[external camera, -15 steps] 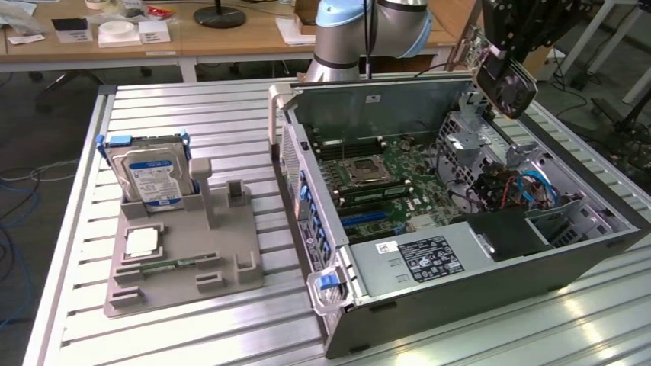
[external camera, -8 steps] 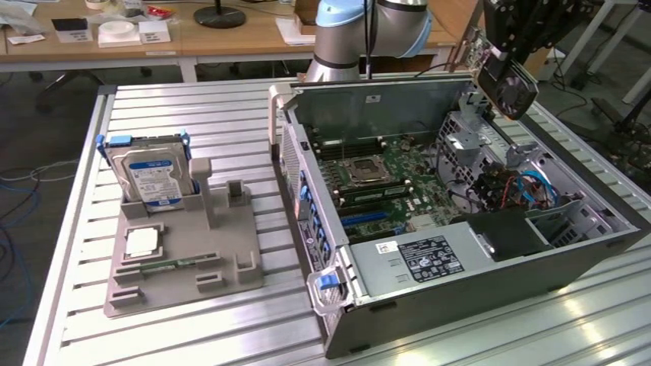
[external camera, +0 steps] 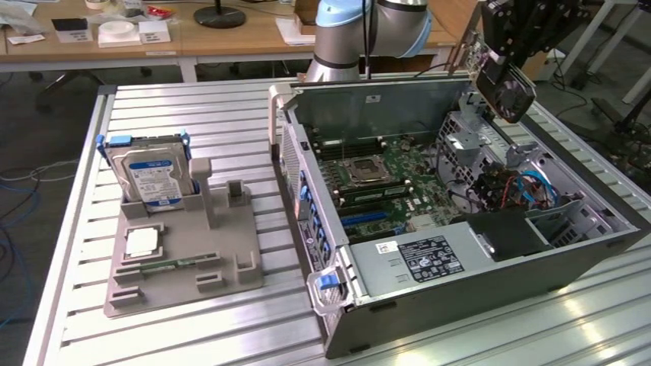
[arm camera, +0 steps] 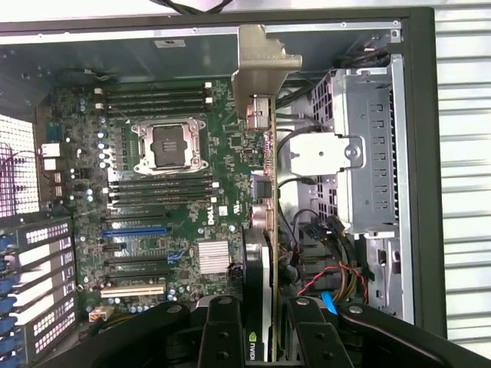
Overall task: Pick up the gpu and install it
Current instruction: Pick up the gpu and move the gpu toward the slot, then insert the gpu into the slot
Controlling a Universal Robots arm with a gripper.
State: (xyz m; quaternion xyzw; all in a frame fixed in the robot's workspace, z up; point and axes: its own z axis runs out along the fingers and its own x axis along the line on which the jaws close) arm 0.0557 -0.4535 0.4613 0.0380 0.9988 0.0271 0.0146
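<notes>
Black pincer [arm camera: 267, 333] is closed on the gpu [arm camera: 270, 199], clamping one end of the card, seen edge-on. Silvery bracket [arm camera: 261, 61] is at the end away from the pincer. In the exterior view the pincer [external camera: 505, 61] holds the gpu [external camera: 507, 90] in the air over the open computer case [external camera: 458, 267], roughly above where the motherboard [arm camera: 184, 176] meets the drive cage [arm camera: 368, 153]. Card is apart from the board and touches no slot. Long blue slot [arm camera: 134, 230] and the expansion slots beside it look bare.

Outward from the case, a grey holder [external camera: 183, 267] sits on the slatted metal worktop [external camera: 183, 107], at the exterior view's left. It carries an upright hard drive [external camera: 151, 175] and a small green memory stick [external camera: 168, 264] lying flat.

Progress, my read: pickup is done, card is lifted and over the case. Seating it in a slot is not yet done, so the install part is left.
</notes>
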